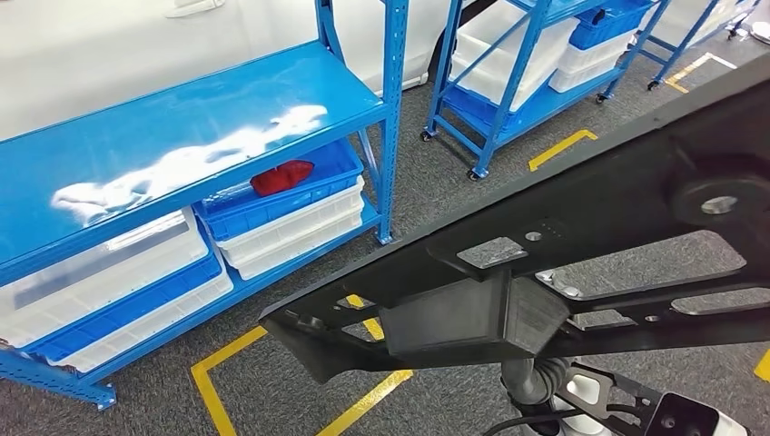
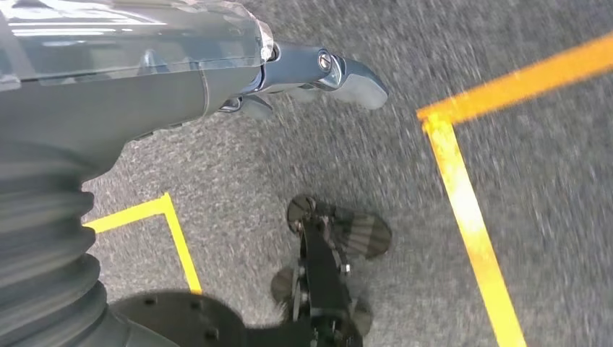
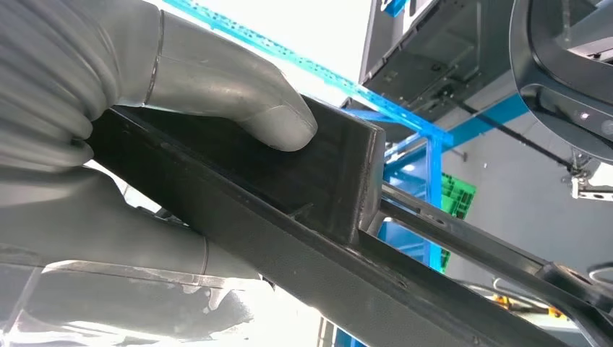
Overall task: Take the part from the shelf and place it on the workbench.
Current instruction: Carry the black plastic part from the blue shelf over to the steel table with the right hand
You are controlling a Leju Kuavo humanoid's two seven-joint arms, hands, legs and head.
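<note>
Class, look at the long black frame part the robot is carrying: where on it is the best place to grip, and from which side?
Grip the black frame part at its solid boxy block, coming from below as the right robot hand does. The block's flat faces let the thumb press on one side; the thin open struts elsewhere probably offer less purchase.

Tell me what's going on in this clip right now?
The robot's right hand grips a long black plastic part, thumb pressed on its boxy block, carrying it above the grey carpet beside the blue shelf. The part is already off the shelf; no workbench is in sight yet. The left hand hangs over the floor holding nothing. A red item lies in a blue bin on the shelf.
</note>
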